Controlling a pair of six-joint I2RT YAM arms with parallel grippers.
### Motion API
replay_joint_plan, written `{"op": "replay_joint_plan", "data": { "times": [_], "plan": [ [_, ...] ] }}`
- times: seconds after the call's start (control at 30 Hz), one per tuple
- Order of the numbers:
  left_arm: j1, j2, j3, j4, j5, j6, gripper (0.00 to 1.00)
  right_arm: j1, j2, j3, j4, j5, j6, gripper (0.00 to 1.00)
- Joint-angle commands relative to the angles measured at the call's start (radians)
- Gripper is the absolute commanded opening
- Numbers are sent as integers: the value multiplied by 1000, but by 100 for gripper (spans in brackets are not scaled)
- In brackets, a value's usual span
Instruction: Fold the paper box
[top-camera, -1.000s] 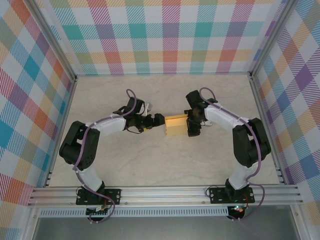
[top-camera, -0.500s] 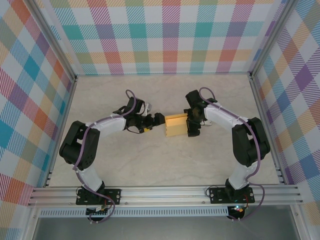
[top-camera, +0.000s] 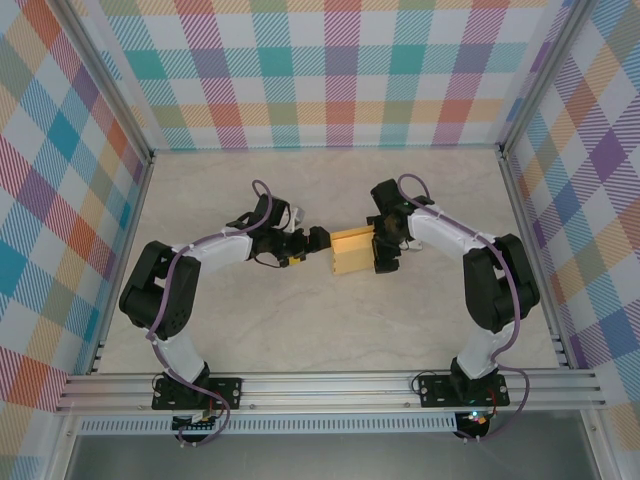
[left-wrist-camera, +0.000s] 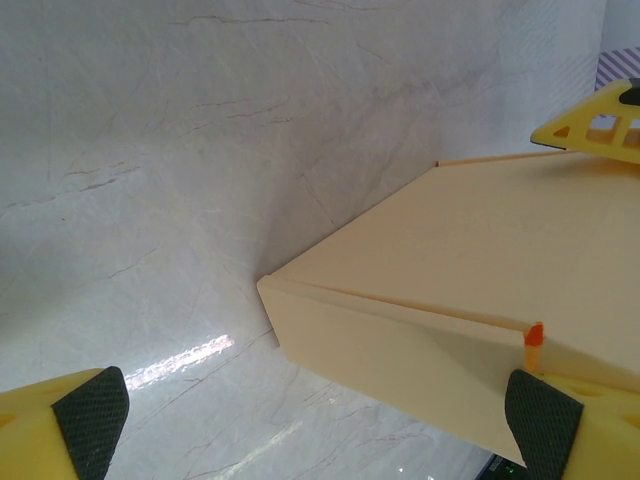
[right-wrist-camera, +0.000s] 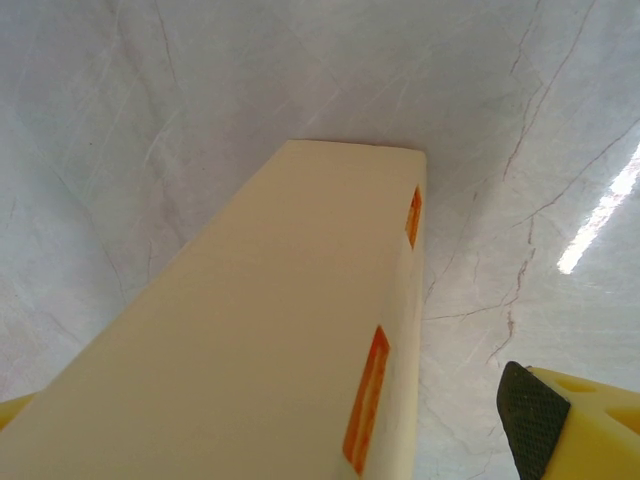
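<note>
Box (top-camera: 349, 252) sits open on the worktop (top-camera: 250, 330), about centre, squarely btwn the two arms. Pale yellow card. Right wrist cam picks up two orange marks (right-wrist-camera: 366, 398) along one side wall.

R fingers (top-camera: 383, 250) straddle the box's R end, spread wide. In that wrist view the box (right-wrist-camera: 250, 340) runs up the middle and one dark pad (right-wrist-camera: 532, 425) stands clear of its side w/ bare worktop in the gap, so no squeeze. The other R finger is just a yellow sliver at bottom-left; contact can't be told.

L fingers (top-camera: 314, 245) at the box's L end, also wide. Left wrist cam has one pad (left-wrist-camera: 92, 420) well off over bare worktop, the other (left-wrist-camera: 543, 415) right by the box (left-wrist-camera: 450, 290) front wall, near a small orange tab (left-wrist-camera: 534, 335). Touching or not, can't tell. R arm's yellow fingertip (left-wrist-camera: 598, 125) pokes in at the far corner.
</note>
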Motion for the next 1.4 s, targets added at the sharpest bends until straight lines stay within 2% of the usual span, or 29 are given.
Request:
{"op": "replay_joint_plan", "data": {
  "times": [0.0,0.47,0.93,1.37],
  "plan": [
    [-19,3,66,84,88,-6,100,37,25,33,3,-108,-25,93],
    [-15,4,92,81,112,-36,100,37,41,27,3,-97,-37,90],
    [-6,25,62,148,144,-132,100,49,60,25,-1,-76,-44,88],
    [17,-5,33,194,165,-165,100,65,69,28,-11,-37,-55,80]
  ]
}}
